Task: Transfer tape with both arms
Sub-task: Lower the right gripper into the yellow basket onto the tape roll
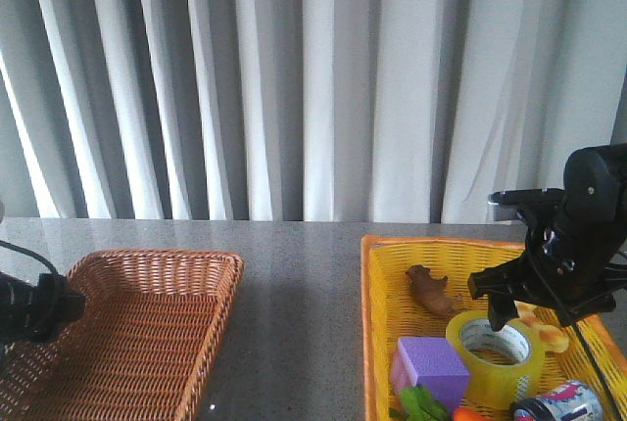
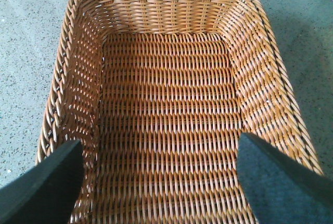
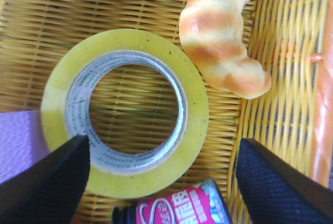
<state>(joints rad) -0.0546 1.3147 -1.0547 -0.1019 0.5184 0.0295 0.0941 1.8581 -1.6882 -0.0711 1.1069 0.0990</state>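
Transfer not begun: the tape point(image 1: 498, 362) lies flat in the yellow basket point(image 1: 382, 274), right hand point(image 3: 161, 182) wide above it, left hand point(image 2: 158, 182) wide over the brown basket point(image 2: 166, 10)

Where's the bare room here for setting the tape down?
The brown wicker basket under the left tool holds nothing visible, and grey table lies bare between the baskets. The yellow basket is crowded: tape, purple cube, croissant, can.
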